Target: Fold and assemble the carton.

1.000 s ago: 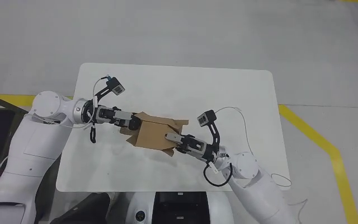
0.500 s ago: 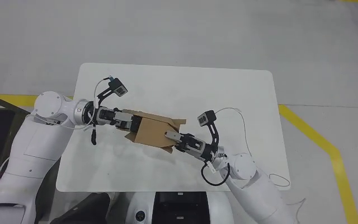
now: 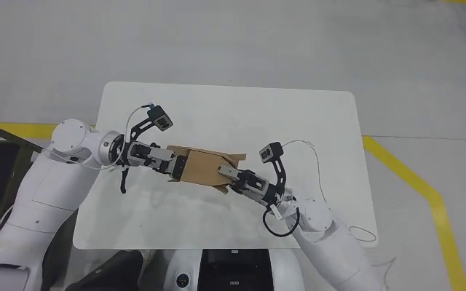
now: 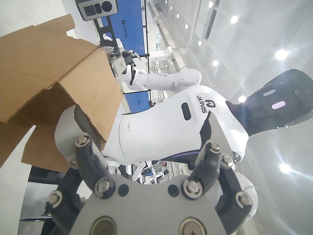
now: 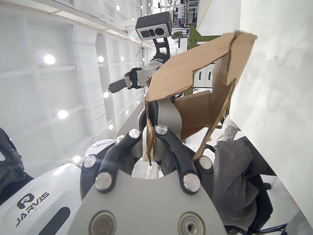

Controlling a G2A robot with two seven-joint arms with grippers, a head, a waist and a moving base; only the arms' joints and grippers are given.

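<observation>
A brown cardboard carton (image 3: 202, 166) is held above the middle of the white table (image 3: 291, 116), its end flaps loose. My right gripper (image 3: 226, 173) comes from the near right and is shut on a wall edge of the carton (image 5: 205, 74), with the cardboard pinched between its fingers (image 5: 168, 113). My left gripper (image 3: 173, 166) meets the carton's (image 4: 49, 67) other end. It is open: one finger (image 4: 73, 123) lies against a carton wall at the open end and the other finger (image 4: 212, 133) stands far off it.
The table's bare top spreads on all sides of the carton, with most room at the far and right parts. Yellow floor tape (image 3: 415, 182) runs beside the table's right edge. In the right wrist view the left gripper (image 5: 119, 84) shows beyond the carton.
The left gripper has pushed rightward into the carton's end. The carton has turned and looks narrower from above, and the right gripper has shifted slightly sideways with it.
</observation>
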